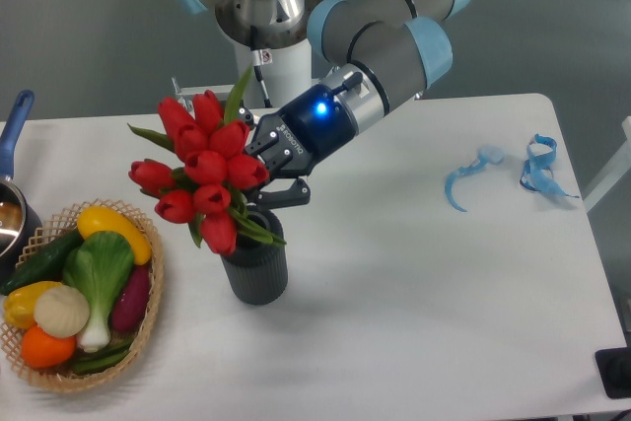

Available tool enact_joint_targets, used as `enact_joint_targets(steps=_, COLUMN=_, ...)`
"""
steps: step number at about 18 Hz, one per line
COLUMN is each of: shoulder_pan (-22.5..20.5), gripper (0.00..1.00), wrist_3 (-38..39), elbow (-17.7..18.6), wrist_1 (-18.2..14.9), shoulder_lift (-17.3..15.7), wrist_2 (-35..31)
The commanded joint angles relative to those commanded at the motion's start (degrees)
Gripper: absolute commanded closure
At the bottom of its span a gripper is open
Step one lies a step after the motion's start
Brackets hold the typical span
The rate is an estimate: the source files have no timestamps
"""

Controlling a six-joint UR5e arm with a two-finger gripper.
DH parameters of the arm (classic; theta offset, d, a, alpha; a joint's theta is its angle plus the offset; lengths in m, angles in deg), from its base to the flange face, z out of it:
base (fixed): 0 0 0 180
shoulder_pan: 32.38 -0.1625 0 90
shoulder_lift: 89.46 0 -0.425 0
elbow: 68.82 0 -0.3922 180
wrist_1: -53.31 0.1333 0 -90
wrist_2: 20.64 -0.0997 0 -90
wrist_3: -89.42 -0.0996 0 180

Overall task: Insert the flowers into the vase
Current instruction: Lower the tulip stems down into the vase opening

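Now hand (264,171) tilted, clenched on flowers (202,170), stems entering vase (254,265).

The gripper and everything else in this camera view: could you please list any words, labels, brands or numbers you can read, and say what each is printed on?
White lettering on the black body of the gripper, beside its blue light: the brand name "ROBOTIQ".
Small pale label on the arm's base column: text not legible.
The flowers, the vase, the wicker basket and the table: no writing visible.
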Motion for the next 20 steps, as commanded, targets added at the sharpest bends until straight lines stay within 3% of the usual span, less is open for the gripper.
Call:
enact_joint_targets(steps=7, shoulder_pan=-2.1, gripper=0.68, wrist_3=-3.8, elbow=2.9, wrist_1=0.0, shoulder_lift=0.8, wrist_2=-0.2)
enact_joint_targets(steps=20, shoulder_pan=-1.8, gripper=0.68, wrist_3=-6.1, elbow=5.9, wrist_1=-0.1, shoulder_lift=2.8, wrist_2=-0.6)
